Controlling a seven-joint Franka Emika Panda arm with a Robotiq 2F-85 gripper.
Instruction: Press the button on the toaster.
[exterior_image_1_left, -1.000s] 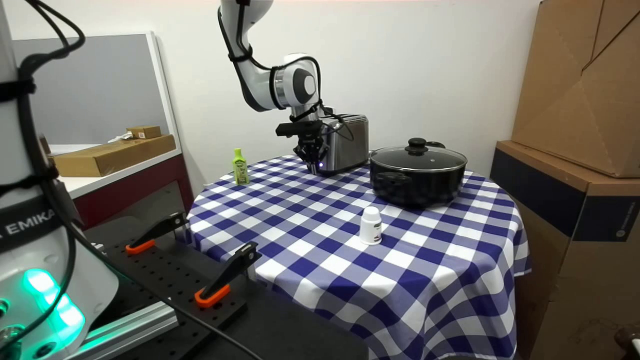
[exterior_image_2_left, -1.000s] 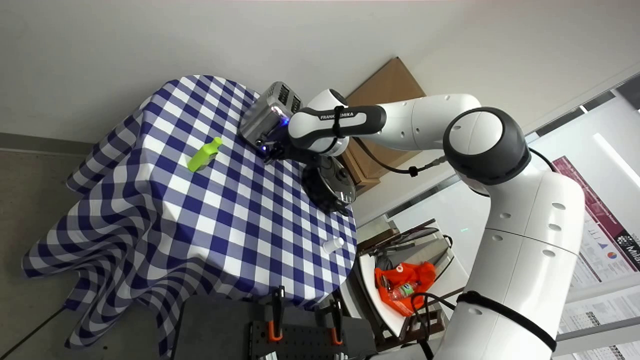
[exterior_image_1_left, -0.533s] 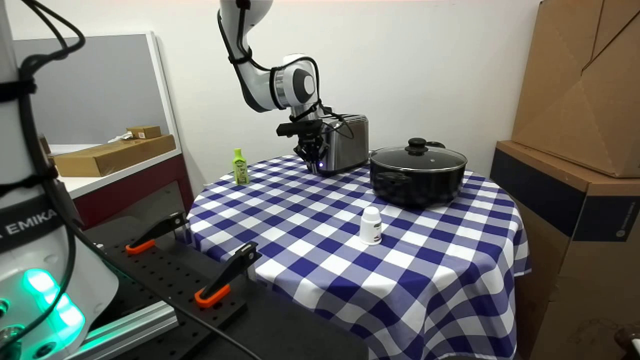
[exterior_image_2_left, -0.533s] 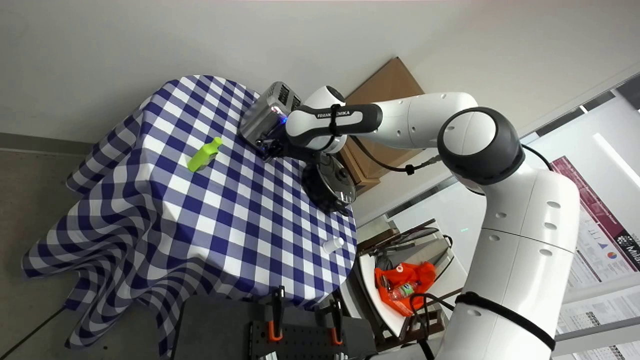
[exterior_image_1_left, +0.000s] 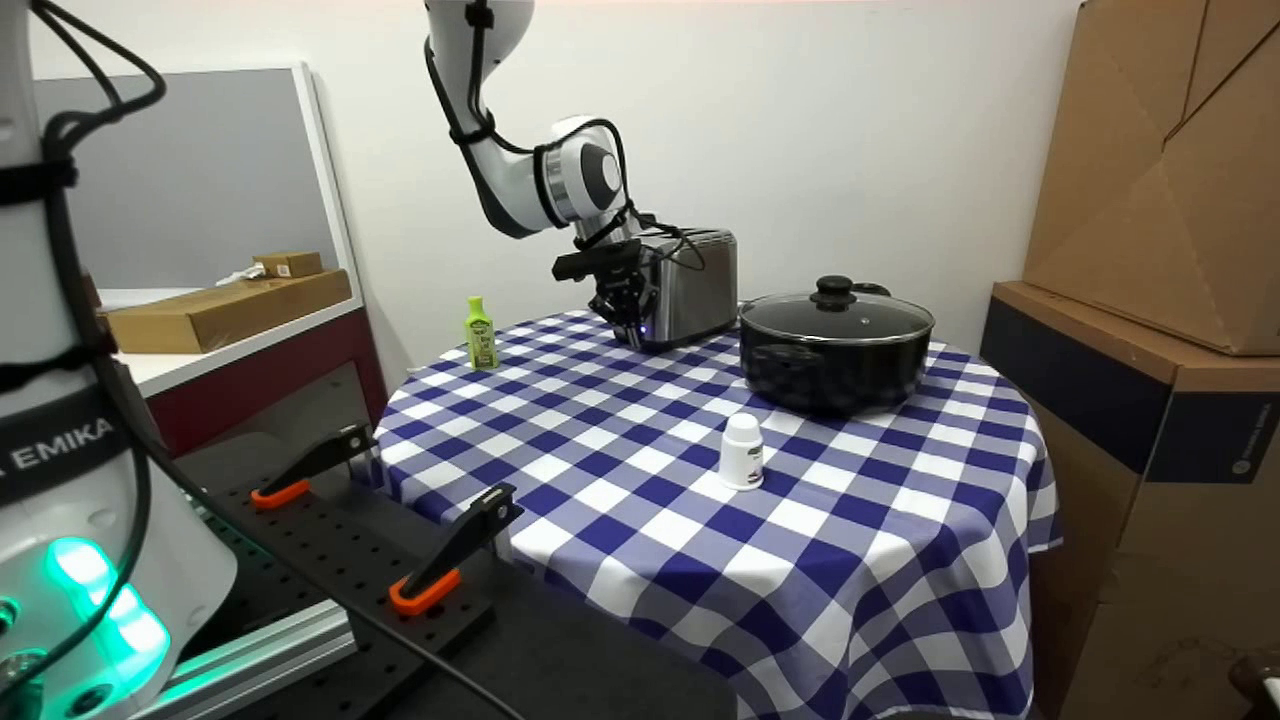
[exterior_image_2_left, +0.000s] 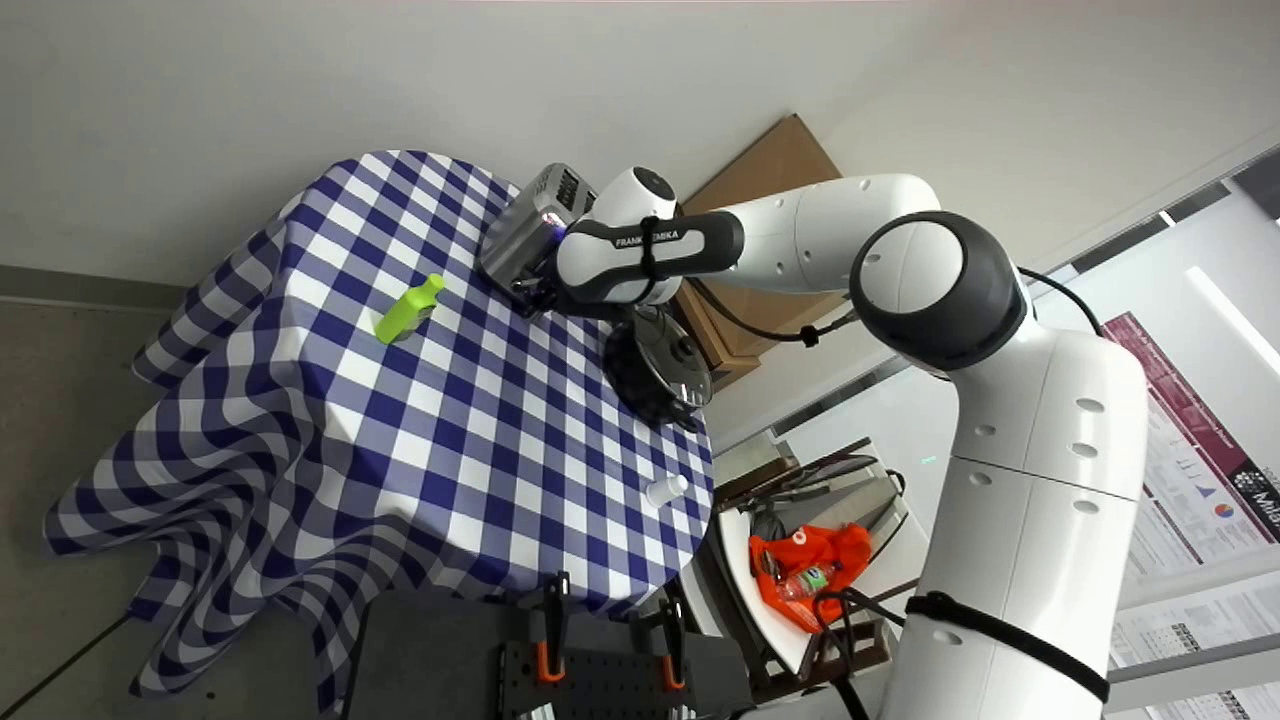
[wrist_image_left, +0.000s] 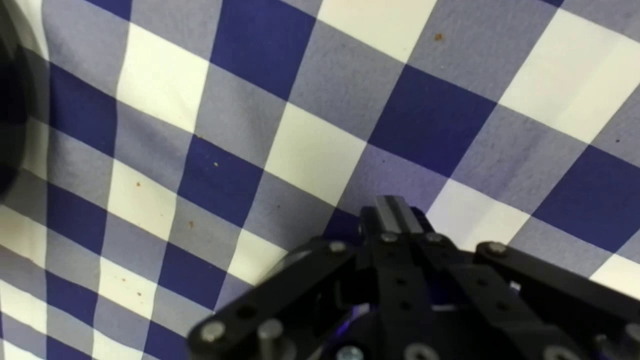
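White arm (exterior_image_2_left: 915, 265) hangs bent — claw (wrist_image_left: 398, 215) down beside the toaster (exterior_image_1_left: 697, 290).

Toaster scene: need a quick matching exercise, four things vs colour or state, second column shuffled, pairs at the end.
Things
1. toaster
2. pot
3. gripper
4. tablecloth

Colours and states
A. jaws together
B. blue and white checks
C. shiny silver, boxy
D. black, lidded

Pairs: 1-C, 2-D, 3-A, 4-B

The cloth (exterior_image_1_left: 605, 400) lies free between green bottle (exterior_image_1_left: 481, 338) and pot (exterior_image_1_left: 838, 382) (jaws crowd the toaster (exterior_image_1_left: 702, 292)).
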